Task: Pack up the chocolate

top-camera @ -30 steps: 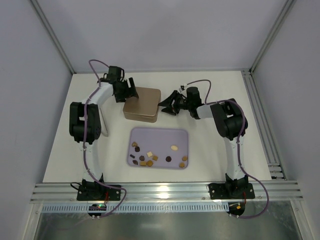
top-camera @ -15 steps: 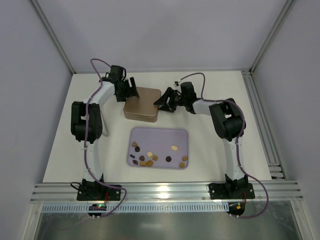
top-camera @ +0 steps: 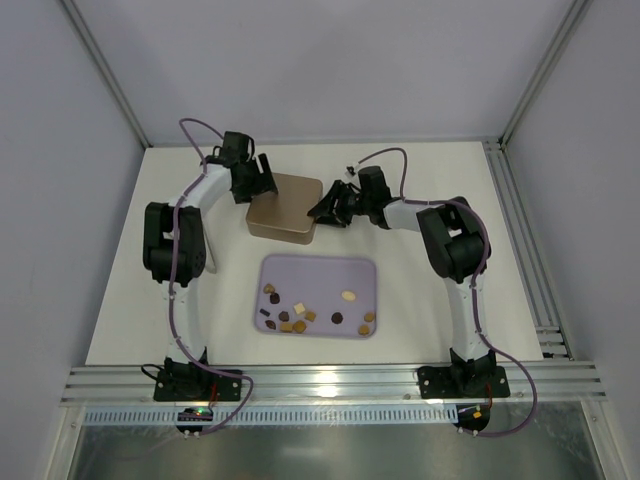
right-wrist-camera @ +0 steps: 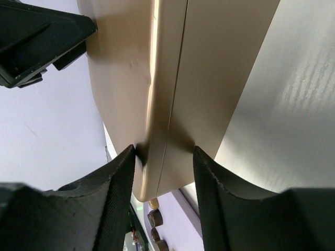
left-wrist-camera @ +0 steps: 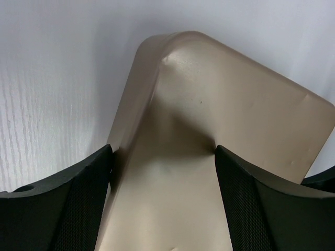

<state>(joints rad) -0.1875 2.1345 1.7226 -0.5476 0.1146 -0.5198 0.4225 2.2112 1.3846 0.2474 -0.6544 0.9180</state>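
Swung inward since earlier, the right tool (top-camera: 329, 206) is clamped on the right edge of the tin (top-camera: 285, 208), the left tool (top-camera: 262, 181) on its far corner; the chocolate (top-camera: 300, 316) (light, brittle, best pinched singly) is laid on the tray (top-camera: 318, 261) toward the counter's near edge.

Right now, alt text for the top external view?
Two robot arms grip a closed gold tin at the back of a white table, left hand on its far left corner, right hand on its right edge. Nearer the bases, a lilac tray holds scattered chocolate pieces.
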